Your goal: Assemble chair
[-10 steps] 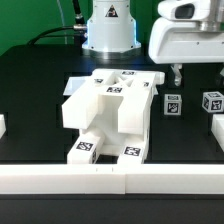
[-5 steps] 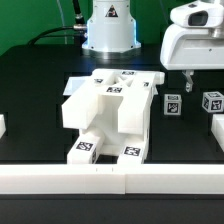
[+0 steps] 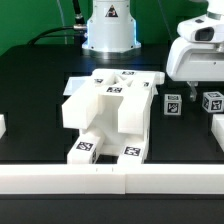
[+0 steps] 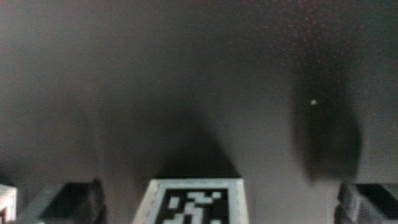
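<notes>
The glossy white two-finger gripper [image 3: 189,88] hangs upright with its fingers pointing straight down at the matte black tabletop [image 3: 40,90]. It sits to the exterior view's right of the matte white blocky plastic chair body [image 3: 108,112] and lower than that body's top. The chair body stands mid-table in front of the white robot base [image 3: 108,25], already joined into 1 piece, with square black-and-white tags on its top and on its 2 front feet. Also to the exterior view's right of the chair body lie 2 small white tagged cubes: the nearer cube [image 3: 172,102] just beside it, the farther cube [image 3: 212,102] well apart from it. In the exterior view the gripper's grey fingertips show over the gap between them, clear of both. In the wrist view, 2 blurred dark fingers [image 4: 71,202] stand wide apart with 1 tagged cube face [image 4: 192,205] showing between them lower down; which cube it is cannot be told. The jaws are spread and hold nothing.
</notes>
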`<state>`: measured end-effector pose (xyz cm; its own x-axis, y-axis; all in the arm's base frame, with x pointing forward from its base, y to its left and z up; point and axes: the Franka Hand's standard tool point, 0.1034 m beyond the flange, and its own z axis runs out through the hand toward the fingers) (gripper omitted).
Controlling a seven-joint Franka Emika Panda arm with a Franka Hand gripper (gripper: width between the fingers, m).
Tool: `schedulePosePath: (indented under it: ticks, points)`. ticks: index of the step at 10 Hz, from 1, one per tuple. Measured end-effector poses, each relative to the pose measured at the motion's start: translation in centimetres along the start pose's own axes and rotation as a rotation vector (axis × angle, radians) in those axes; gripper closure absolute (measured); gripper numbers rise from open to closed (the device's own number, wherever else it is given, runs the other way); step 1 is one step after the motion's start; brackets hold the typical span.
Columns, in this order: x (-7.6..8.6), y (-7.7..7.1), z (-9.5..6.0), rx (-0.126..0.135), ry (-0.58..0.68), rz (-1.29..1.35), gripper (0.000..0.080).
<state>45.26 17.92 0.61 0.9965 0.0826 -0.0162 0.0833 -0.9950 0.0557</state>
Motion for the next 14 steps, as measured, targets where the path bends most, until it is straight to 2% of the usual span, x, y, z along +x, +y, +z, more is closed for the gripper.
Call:
schedulePosePath:
  ticks: [1, 2, 3, 4, 5, 8, 10, 12, 14]
  points:
    - [0.1, 0.2, 0.0, -0.001, 0.000, -0.001, 0.0190]
    - [0.4, 0.6, -0.2, -0.001, 0.001, 0.005, 0.0190]
    - [0.6, 0.8, -0.3, 0.000, 0.002, 0.009, 0.0365]
    - [0.7, 1.0, -0.3, 0.000, 0.003, 0.012, 0.0365]
    - [0.8, 1.2, -0.3, 0.000, 0.004, 0.016, 0.0514]
    - [0.9, 1.7, -0.3, 0.001, 0.009, 0.024, 0.0514]
    - [1.0, 2.2, -1.2, 0.004, 0.009, 0.002, 0.0514]
    - [1.5, 3.6, -3.6, 0.015, 0.013, -0.026, 0.0512]
    - [2.2, 5.2, -6.6, 0.032, 0.025, -0.047, 0.0512]
